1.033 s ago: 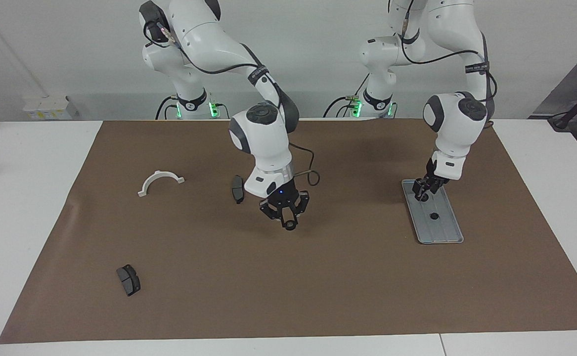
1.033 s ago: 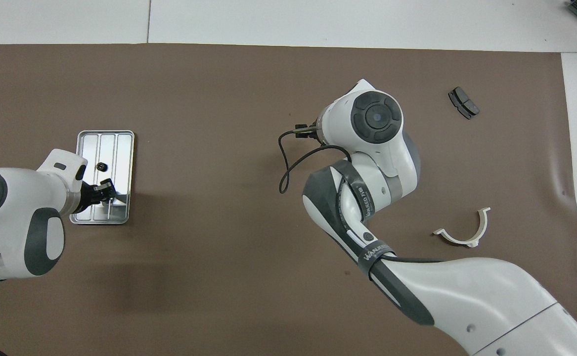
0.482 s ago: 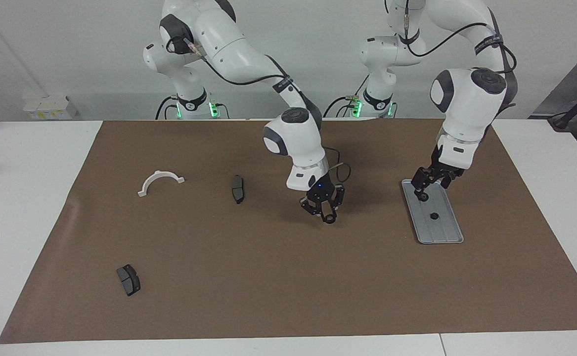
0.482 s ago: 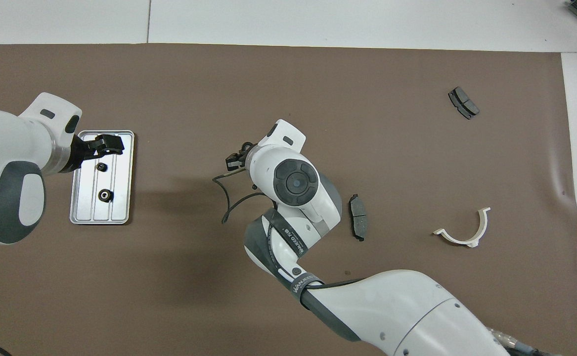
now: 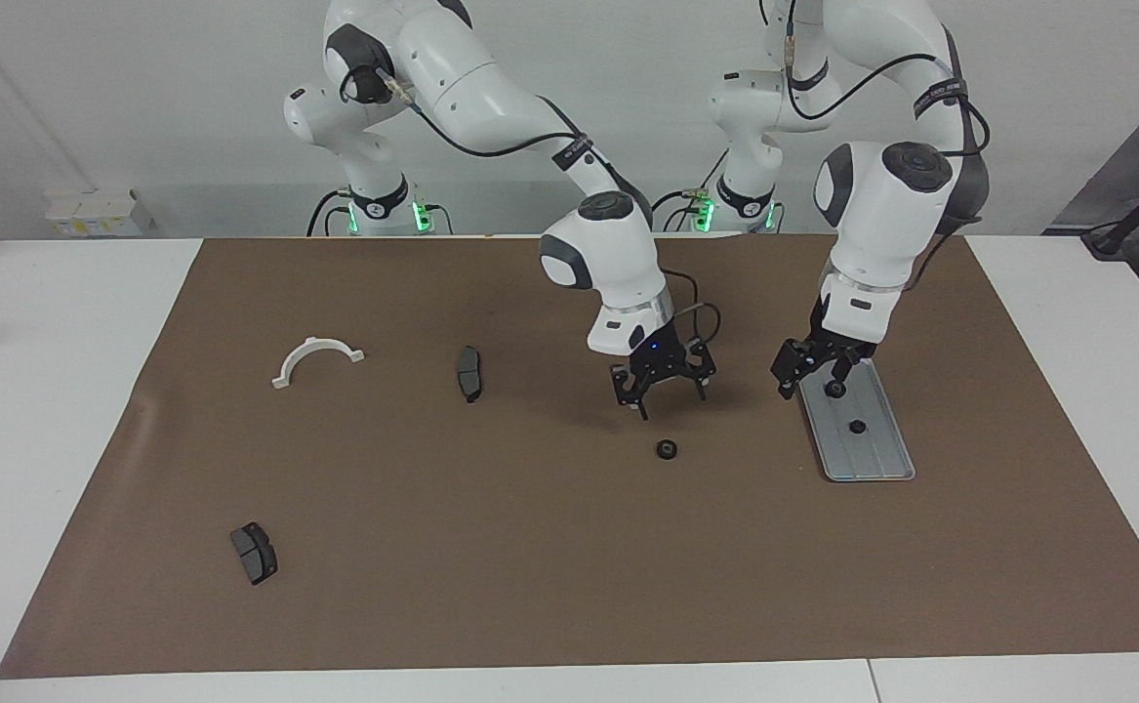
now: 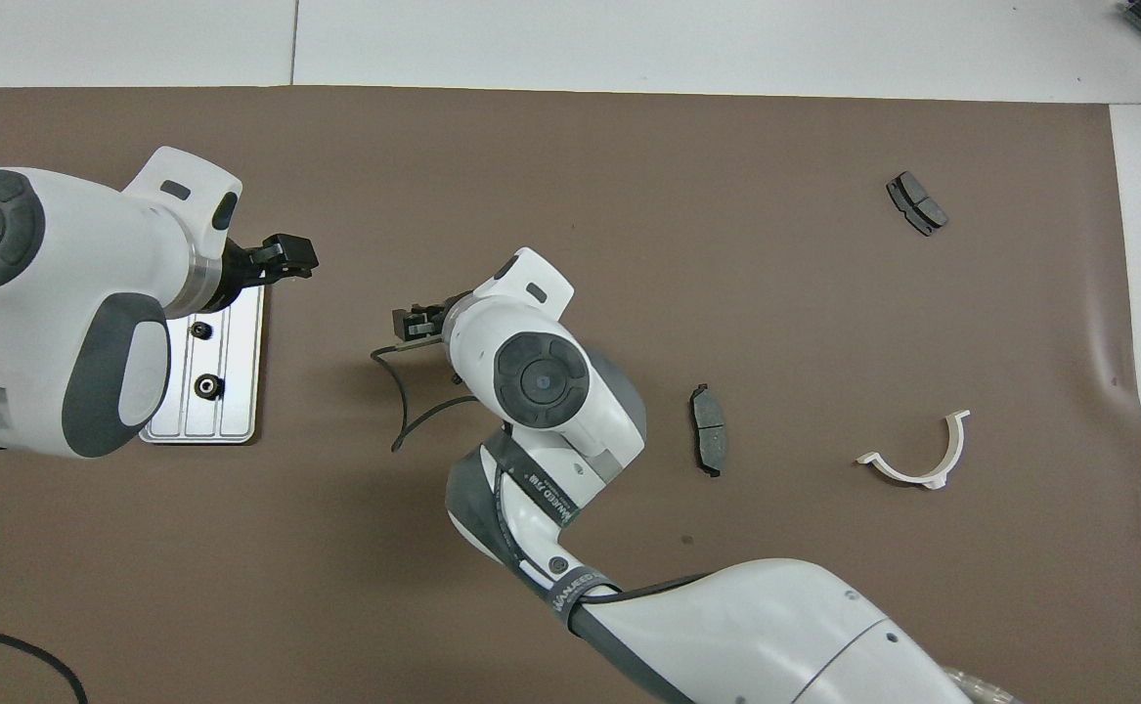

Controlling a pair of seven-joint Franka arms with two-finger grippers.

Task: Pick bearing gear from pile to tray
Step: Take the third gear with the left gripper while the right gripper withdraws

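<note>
The silver tray (image 5: 876, 454) lies toward the left arm's end of the mat and holds two black rings (image 5: 834, 389) (image 5: 857, 427). It also shows in the overhead view (image 6: 238, 391) with both rings (image 6: 200, 330) (image 6: 206, 387). A third black ring (image 5: 667, 449) lies on the mat between the middle and the tray; it does not show in the overhead view. My right gripper (image 5: 662, 386) (image 6: 418, 321) hangs open and empty above the mat beside that ring. My left gripper (image 5: 808, 371) (image 6: 282, 259) is open and empty over the tray's edge on the side toward the third ring.
A dark grey curved pad (image 5: 469, 373) (image 6: 708, 442) lies near the mat's middle. A white half-ring bracket (image 5: 317, 359) (image 6: 917, 455) and a second grey pad (image 5: 254, 553) (image 6: 916, 203) lie toward the right arm's end. The right gripper's cable (image 6: 399, 411) hangs beside it.
My right gripper carried a black ring toward the tray and let it go on the mat. My left gripper left a second ring on the tray, lifted and moved aside.
</note>
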